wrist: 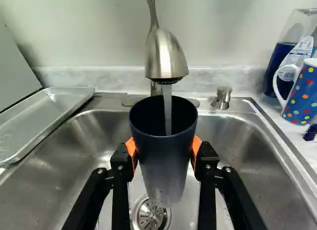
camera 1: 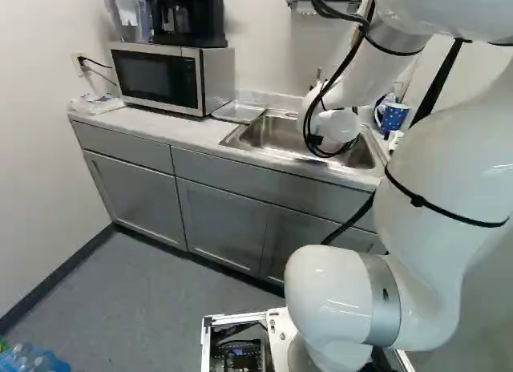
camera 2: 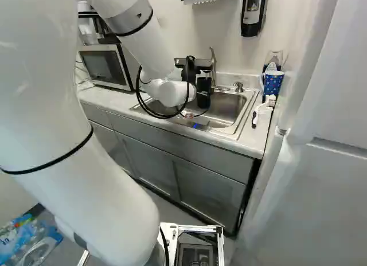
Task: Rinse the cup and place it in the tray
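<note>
In the right base view my black gripper (camera 2: 203,93) is over the sink (camera 2: 234,131), its fingertips hidden. The wrist view has the gripper (wrist: 165,153) shut on a dark cup (wrist: 161,170), orange pads pressing both sides. The cup is upright, its open mouth under the faucet (wrist: 166,54). A stream of water (wrist: 168,113) falls into it, and its lower part looks smoky and see-through above the drain (wrist: 150,215). The metal tray (wrist: 39,118) lies on the counter beside the sink, also visible in the left base view (camera 1: 239,111).
A blue dotted mug (wrist: 303,93) and a clear bottle with blue liquid (wrist: 282,61) stand on the sink's other side, near a brush (camera 2: 262,105). The microwave (camera 1: 160,77) is beyond the tray. A white cabinet-like surface (camera 2: 327,163) rises beside the counter.
</note>
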